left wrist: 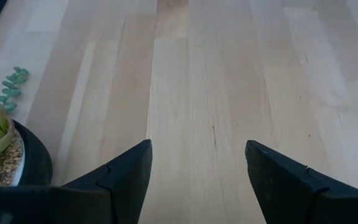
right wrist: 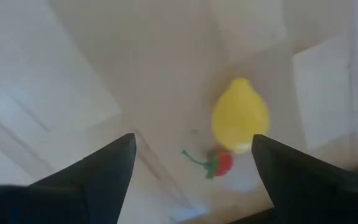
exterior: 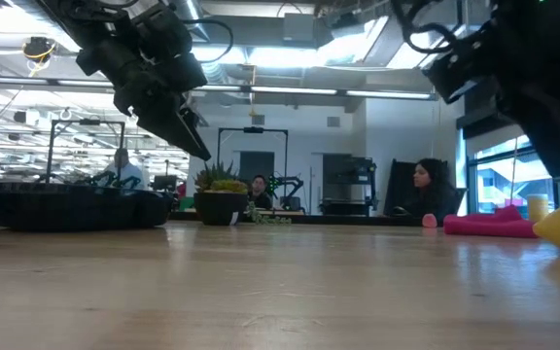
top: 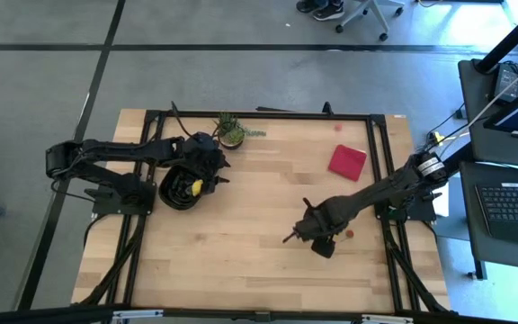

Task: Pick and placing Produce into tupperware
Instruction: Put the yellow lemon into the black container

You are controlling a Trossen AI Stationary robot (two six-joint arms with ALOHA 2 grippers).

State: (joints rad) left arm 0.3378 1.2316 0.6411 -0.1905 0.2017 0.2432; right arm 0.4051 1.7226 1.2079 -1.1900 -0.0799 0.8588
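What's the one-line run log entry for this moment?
left end effector: open, by tupperware | right end effector: open over lemon and strawberry | tupperware: one yellow piece inside

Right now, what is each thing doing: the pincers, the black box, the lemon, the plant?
left pincer: open, empty, beside the plant.
right pincer: open, empty, over the lemon.
tupperware: upright, yellow piece inside.
lemon: lying on the table, not held.
strawberry: lying against the lemon.
plant: upright in its pot.
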